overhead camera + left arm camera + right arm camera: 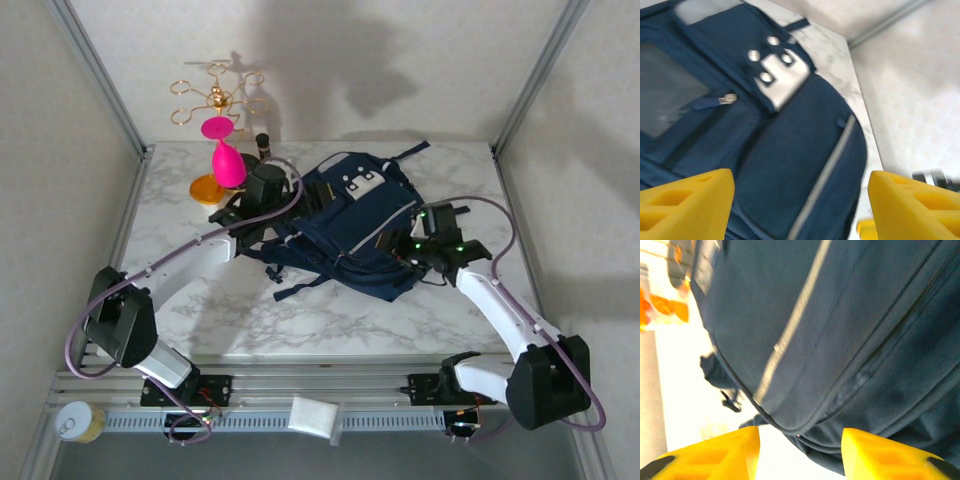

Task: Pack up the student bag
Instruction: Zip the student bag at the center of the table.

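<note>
The backpack (360, 225), slumped flat on the bench (300, 330), looks soft, floppy and light, best pinched at a strap or zip edge, I'd say; the left claw (800, 200) gapes wide and empty above it, the right claw (800, 450) half-open and empty at its edge.

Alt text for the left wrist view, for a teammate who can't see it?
Close view of the navy student bag, its white-grey dotted patch and a zipper pull visible. The left pincer's yellow fingers stand wide apart over it, holding nothing.
</note>
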Robot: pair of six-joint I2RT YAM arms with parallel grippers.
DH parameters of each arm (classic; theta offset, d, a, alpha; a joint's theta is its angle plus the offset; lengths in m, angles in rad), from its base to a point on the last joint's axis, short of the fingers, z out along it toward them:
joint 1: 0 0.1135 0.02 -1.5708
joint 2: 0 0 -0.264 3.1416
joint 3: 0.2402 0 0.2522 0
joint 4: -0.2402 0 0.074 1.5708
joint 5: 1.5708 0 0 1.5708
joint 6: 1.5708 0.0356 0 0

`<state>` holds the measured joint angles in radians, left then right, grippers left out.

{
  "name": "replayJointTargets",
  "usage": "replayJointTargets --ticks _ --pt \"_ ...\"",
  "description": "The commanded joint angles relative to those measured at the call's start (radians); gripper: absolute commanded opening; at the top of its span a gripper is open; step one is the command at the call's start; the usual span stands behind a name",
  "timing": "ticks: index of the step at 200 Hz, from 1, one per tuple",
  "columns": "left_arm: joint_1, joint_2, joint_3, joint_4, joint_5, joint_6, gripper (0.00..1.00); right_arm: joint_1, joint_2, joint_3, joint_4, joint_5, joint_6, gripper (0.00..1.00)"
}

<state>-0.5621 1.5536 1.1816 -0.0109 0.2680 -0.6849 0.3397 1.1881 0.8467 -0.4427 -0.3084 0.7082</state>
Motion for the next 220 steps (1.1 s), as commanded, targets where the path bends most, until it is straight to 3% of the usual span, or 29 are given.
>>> replayJointTargets --ticks 1,37,55,80,117,142,174,220 --pt "0.004 0.037 -0.102 0.082 -0.013 -0.083 0.72 0.014 0.053 -0.019 0.085 0.041 0.032 0.48" --pt "-0.033 0.130 -0.161 0.229 -0.020 -0.113 0.69 -0.108 0.151 0.006 0.247 -0.086 -0.078 0.47" --pt "-0.057 0.207 -0.146 0.289 0.013 -0.134 0.67 -0.158 0.222 0.081 0.204 -0.095 -0.148 0.46" --pt "-0.083 0.270 -0.124 0.364 0.029 -0.154 0.65 -0.129 0.209 0.144 0.097 -0.010 -0.197 0.49" --pt "-0.084 0.267 -0.132 0.376 0.027 -0.169 0.64 0.007 0.094 0.135 -0.129 0.207 -0.089 0.53" --pt "-0.068 0.242 -0.160 0.383 0.046 -0.196 0.64 0.188 0.070 0.123 -0.185 0.318 0.052 0.54" --pt "-0.056 0.194 -0.201 0.416 0.069 -0.211 0.64 0.416 0.171 0.182 -0.195 0.470 0.201 0.53" --pt "-0.006 0.118 -0.260 0.375 0.038 -0.210 0.65 0.543 0.393 0.292 -0.062 0.530 0.335 0.53"
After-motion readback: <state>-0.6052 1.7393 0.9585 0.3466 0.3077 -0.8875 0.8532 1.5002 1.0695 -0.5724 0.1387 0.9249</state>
